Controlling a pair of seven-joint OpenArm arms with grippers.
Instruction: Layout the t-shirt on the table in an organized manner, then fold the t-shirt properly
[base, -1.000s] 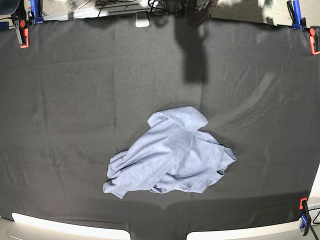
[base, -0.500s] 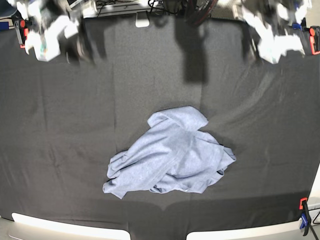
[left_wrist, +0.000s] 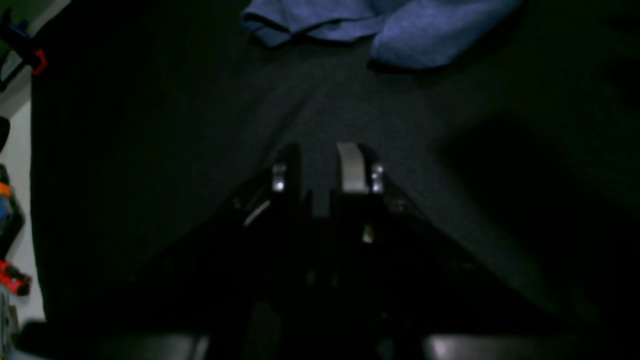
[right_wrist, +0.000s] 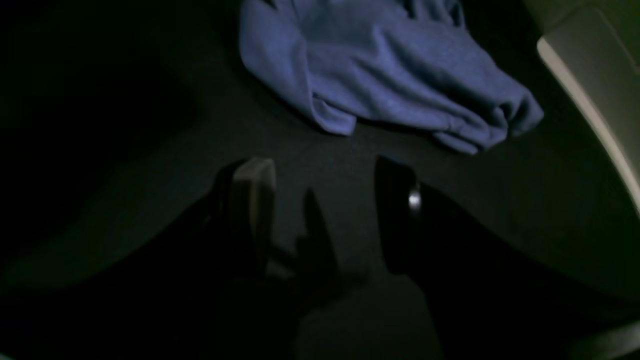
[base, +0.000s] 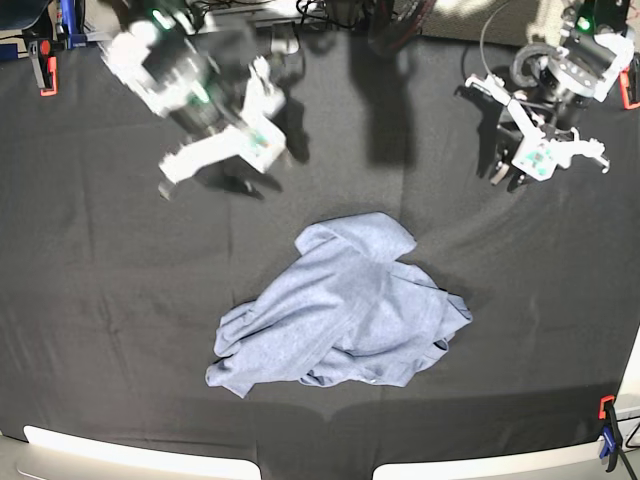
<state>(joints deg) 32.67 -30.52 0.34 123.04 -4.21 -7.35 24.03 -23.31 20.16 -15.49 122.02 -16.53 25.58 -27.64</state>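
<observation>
While the t-shirt (base: 340, 305) lies crumpled in a heap near the middle of the table (base: 100, 300), neither tool touches it, so the laying-out step looks barely begun. The right tool (right_wrist: 320, 192) hangs above bare cloth with its jaws spread wide and empty, the shirt's bunched edge just ahead of it. The left tool (left_wrist: 325, 167) has its jaws only narrowly parted, holding nothing, with the shirt well ahead of it. Judging from this, the next move calls for the right tool alone to reach the heap and pinch its edge, while the left tool stays where it is.
</observation>
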